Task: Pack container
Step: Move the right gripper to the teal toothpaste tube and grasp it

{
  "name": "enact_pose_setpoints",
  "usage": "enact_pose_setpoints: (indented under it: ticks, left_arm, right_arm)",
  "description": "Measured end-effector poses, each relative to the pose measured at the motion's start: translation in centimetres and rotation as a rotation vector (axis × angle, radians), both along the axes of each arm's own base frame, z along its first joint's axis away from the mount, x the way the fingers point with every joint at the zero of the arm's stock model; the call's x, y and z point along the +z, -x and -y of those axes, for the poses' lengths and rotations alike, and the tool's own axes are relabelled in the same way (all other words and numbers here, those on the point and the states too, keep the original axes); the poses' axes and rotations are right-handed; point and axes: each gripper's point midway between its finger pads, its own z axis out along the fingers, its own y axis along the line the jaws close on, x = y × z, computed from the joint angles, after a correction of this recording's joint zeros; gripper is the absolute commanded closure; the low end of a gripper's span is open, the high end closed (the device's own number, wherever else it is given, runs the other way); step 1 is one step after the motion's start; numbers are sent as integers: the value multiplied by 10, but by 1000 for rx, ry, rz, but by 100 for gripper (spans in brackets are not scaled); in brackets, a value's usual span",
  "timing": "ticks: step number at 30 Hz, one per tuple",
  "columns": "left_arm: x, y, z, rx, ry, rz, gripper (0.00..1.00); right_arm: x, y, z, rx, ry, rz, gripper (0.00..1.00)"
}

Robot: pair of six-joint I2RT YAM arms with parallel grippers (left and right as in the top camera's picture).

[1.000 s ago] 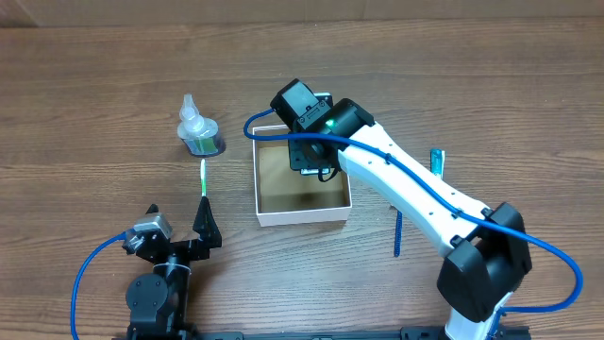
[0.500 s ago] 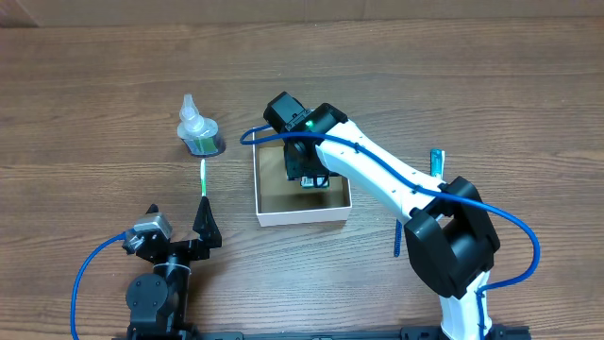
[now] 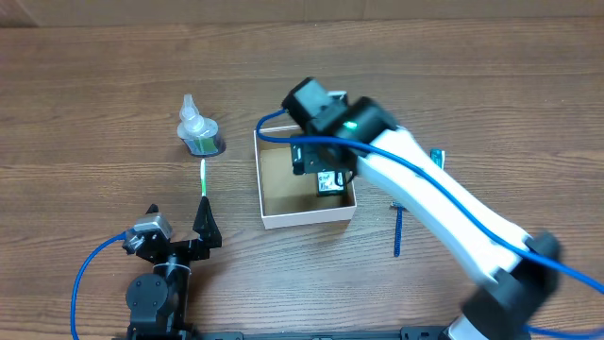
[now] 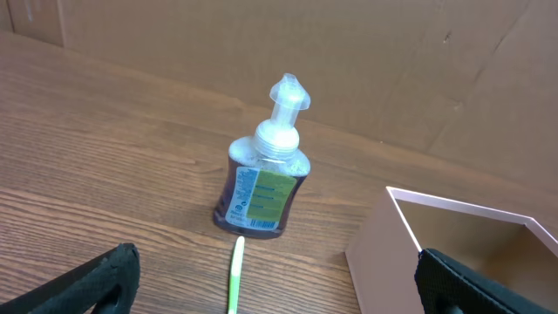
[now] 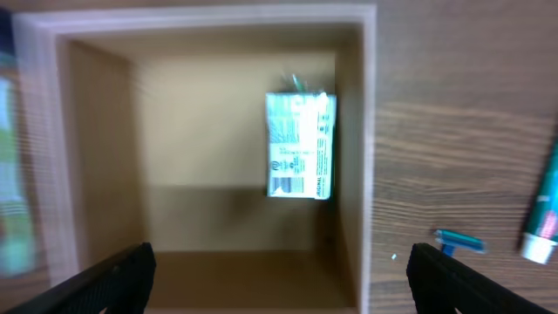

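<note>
Near the worktop's middle, the right gripper (image 5: 281,283) (jaws wide, empty) is lifting away, leaving one packet (image 3: 329,182) packed inside the container (image 3: 307,219).

"Where is the box?"

"The box (image 3: 307,219) sits mid-desk (image 3: 94,94), with a packet (image 3: 329,182) lying in it beside its right wall."

"And to its left?"

"The bottle (image 3: 197,132) stands upright, well left of the box, level with its far wall. A stick (image 3: 203,177) lies just in front of the bottle, apart from it."

"On the right?"

"A razor (image 3: 397,234) lies near the box's near right corner, not touching. A tube (image 3: 436,161) lies behind the razor, farther right."
</note>
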Motion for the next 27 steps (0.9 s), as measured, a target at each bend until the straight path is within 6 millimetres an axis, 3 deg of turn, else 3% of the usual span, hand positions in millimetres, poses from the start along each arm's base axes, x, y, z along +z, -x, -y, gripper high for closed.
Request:
enact_pose_setpoints:
  ticks: [1, 2, 5, 7, 12, 14, 18, 27]
  left_arm:
    - [0, 0, 0, 0, 0, 0, 0]
    - [0, 0, 0, 0, 0, 0, 0]
    - [0, 0, 0, 0, 0, 0, 0]
    - [0, 0, 0, 0, 0, 0, 0]
    - [0, 0, 0, 0, 0, 0, 0]
    - [0, 0, 0, 0, 0, 0, 0]
    - [0, 0, 0, 0, 0, 0, 0]
    - [0, 0, 0, 0, 0, -1, 0]
  right_arm:
    - [10, 2, 2, -1, -14, 20, 5]
    - [46, 9, 14, -12, -47, 94, 5]
    - [76, 28, 57, -98, 10, 145, 8]
    - [82, 31, 81, -154, 46, 150, 8]
    - [74, 18, 177, -451, 140, 92, 7]
    - [60, 10, 206, -521, 140, 64, 7]
    - [20, 4, 231, -531, 113, -14, 7]
    - [-112, 3, 229, -467, 45, -52, 4]
